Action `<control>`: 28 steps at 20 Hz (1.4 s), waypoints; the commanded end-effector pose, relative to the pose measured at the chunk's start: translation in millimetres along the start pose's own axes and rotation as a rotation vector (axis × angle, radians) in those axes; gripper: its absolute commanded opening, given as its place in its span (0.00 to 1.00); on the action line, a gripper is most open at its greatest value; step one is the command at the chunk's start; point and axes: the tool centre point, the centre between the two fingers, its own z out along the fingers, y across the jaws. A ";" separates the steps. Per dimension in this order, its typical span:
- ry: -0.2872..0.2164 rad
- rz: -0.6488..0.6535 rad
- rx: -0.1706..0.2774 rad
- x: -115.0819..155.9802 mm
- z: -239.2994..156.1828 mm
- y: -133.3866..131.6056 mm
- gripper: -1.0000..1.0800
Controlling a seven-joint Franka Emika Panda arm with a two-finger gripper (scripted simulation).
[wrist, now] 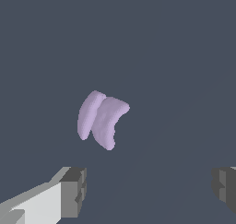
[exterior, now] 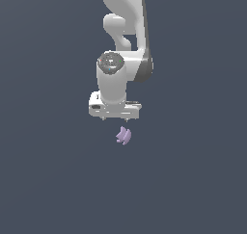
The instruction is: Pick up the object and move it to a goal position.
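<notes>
A flat dark slate-grey desk fills the background. The white hand points downward with its fingers spread wide and gripping nothing. The pale lilac object, two curved lobes side by side, lies just below the hand, apart from both fingers.

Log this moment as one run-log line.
phase: pre-grasp | hand: open, empty, above object | object: lilac lobed piece, on surface, untouched, not between fingers | goal: not visible
</notes>
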 end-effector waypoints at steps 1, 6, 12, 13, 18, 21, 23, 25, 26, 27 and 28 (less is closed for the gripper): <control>0.000 0.000 0.000 0.0 0.0 0.0 0.96; -0.013 -0.027 0.016 -3.8 0.6 -15.4 0.96; -0.021 -0.044 0.027 -6.5 1.2 -26.2 0.96; -0.021 -0.045 0.027 -6.6 1.0 -25.7 0.96; -0.020 -0.041 0.027 -6.3 1.5 -26.3 0.96; -0.017 -0.022 0.027 -4.7 3.7 -27.1 0.96; -0.014 -0.003 0.027 -3.0 5.9 -27.9 0.96; -0.010 0.020 0.027 -1.0 8.6 -28.9 0.96; -0.007 0.034 0.027 0.2 10.2 -29.6 0.96; -0.004 0.049 0.027 1.4 12.0 -30.3 0.96; -0.002 0.065 0.027 2.8 13.9 -31.0 0.96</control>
